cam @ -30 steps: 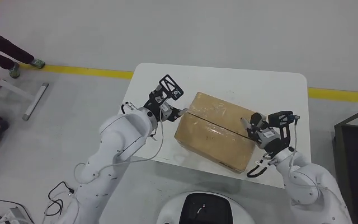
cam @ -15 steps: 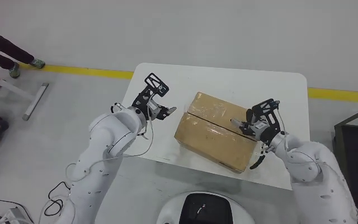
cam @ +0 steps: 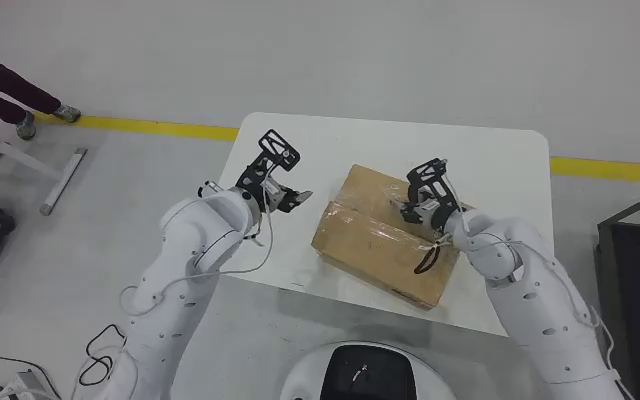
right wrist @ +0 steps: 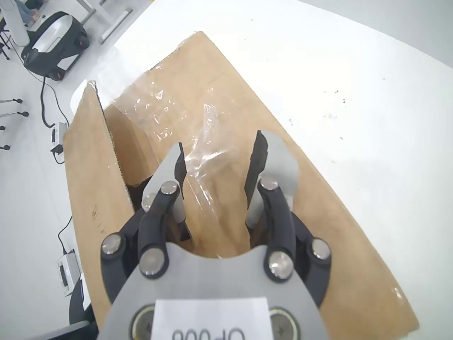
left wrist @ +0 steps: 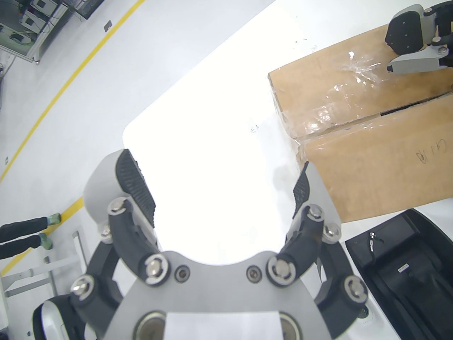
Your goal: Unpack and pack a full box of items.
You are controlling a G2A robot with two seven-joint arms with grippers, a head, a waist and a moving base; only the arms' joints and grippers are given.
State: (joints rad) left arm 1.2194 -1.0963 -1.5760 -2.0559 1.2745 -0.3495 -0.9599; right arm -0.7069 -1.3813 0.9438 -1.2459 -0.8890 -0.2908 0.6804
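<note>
Currently left gripper (cam: 292, 197) hangs released, left of centre, just beside box (cam: 370, 245) mid-frame. Right gripper (cam: 418, 203) also spread, over its taped flap (right wrist: 226, 83). Suggest hooking under that flap's edge, lifting slowly, left bracing the box.

brown cardboard box (cam: 385, 238), taped flaps parting

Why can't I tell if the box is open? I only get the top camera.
Observer: In the right wrist camera, the top flaps of the box stand apart, a dark gap between them.
Operator: Is that claw grabbing something?
Observer: No. The right gripper is open, with a crinkled strip of clear tape rising between its fingers.
Operator: And the other one?
Observer: The left gripper is open over bare table, nothing between its pads.
</note>
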